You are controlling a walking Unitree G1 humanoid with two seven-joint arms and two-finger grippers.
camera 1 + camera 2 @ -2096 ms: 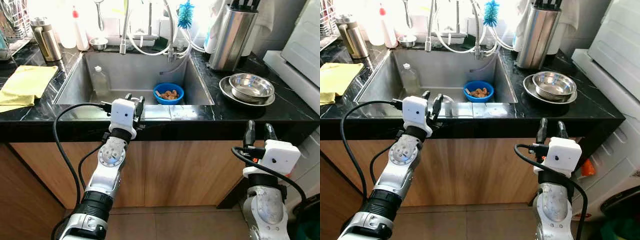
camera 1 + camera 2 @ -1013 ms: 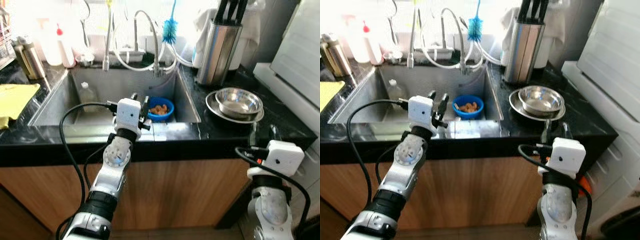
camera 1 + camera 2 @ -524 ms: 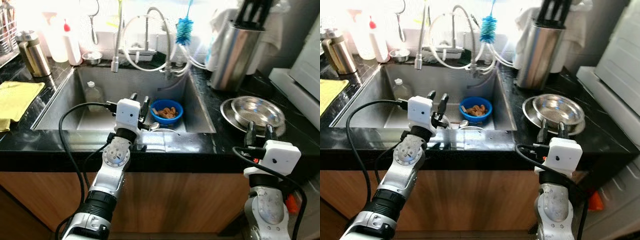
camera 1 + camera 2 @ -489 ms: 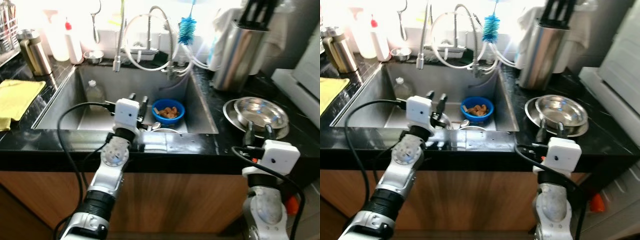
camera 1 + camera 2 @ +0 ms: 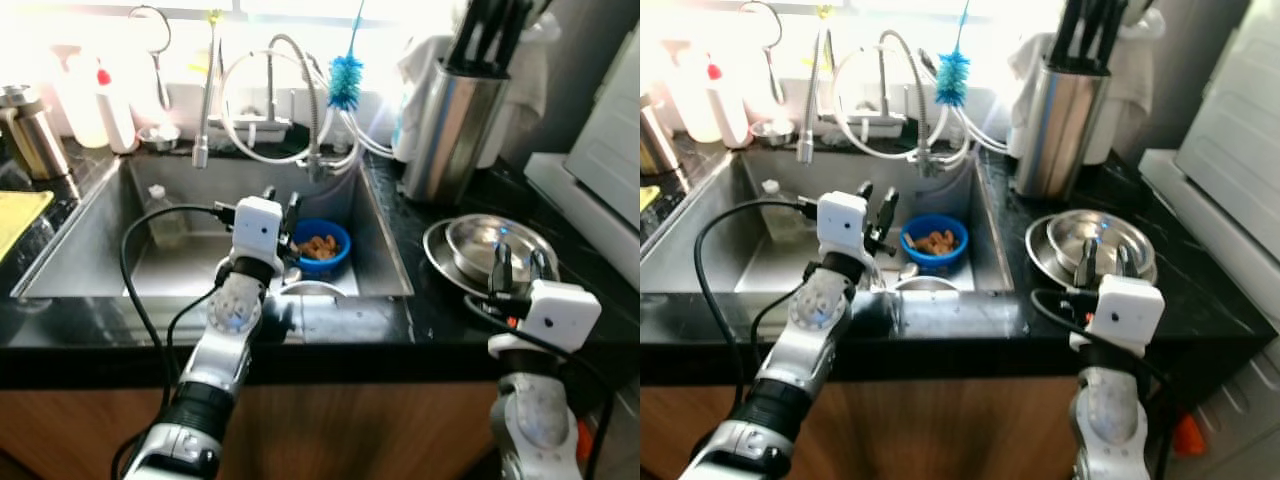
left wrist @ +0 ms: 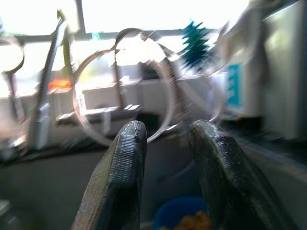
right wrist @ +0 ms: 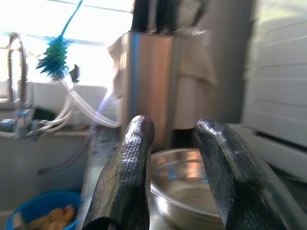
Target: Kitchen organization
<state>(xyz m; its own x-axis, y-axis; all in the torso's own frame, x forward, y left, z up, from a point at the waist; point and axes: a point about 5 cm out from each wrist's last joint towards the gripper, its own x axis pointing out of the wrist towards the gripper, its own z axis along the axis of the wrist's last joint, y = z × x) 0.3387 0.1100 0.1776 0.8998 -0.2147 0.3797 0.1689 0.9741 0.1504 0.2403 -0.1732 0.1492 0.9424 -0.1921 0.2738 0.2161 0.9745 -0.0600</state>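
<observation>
A blue bowl of brownish food sits inside the steel sink, toward its right wall. My left gripper hovers open over the sink's front part, just left of that bowl, nothing between its fingers. A steel bowl rests on a steel plate on the black counter to the right of the sink. My right gripper is open at counter height, right in front of the steel bowl, holding nothing.
A clear plastic bottle and a steel utensil lie in the sink. Behind stand faucets with hoses, a blue brush and a tall steel knife holder. A thermos and yellow cloth are at left.
The camera has shifted nearer and higher over the counter. Against the counter, my right gripper has come forward over its edge to just before the steel bowl. Both grippers stay open.
</observation>
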